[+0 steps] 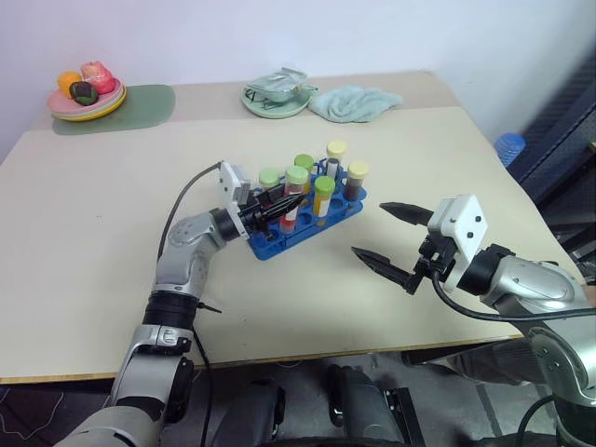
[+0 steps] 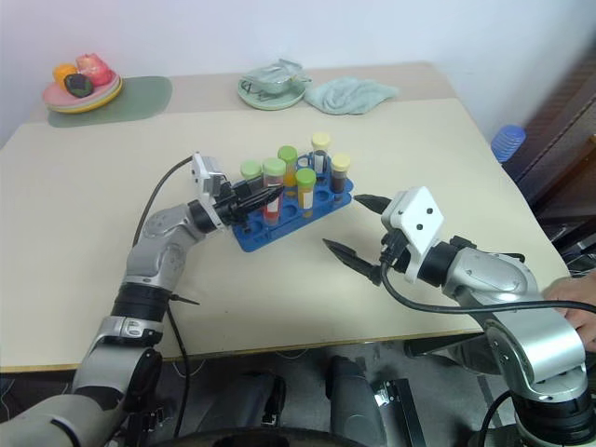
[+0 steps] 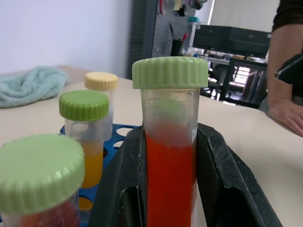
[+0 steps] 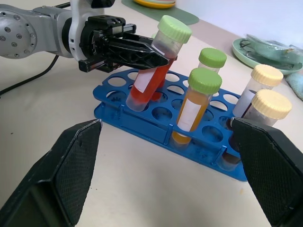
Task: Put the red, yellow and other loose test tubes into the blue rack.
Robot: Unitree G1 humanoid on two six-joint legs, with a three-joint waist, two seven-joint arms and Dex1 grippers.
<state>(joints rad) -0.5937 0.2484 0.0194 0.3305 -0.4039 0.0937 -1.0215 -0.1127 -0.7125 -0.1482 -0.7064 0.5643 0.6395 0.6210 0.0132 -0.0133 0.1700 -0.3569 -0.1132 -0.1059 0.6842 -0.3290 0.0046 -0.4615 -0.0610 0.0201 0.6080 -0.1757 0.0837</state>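
Beige table [image 1: 112, 279], blue rack [image 1: 307, 219] at frame centre. Left gripper [image 4: 142, 52] pinches a red tube [image 4: 151, 78] (green cap), tilted into a rack hole. Right gripper [image 1: 391, 244] spread, lower right. Releasing while tilted could jam or tip it.

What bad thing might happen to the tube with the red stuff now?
1. The left gripper holds the red tube tilted in the blue rack. If let go now, it might lean on instead of standing straight.
2. A green-capped yellow tube stands close beside it, so a sideways nudge could bump it.
3. The right gripper hangs open near the rack's end and may knock it if it swings in.
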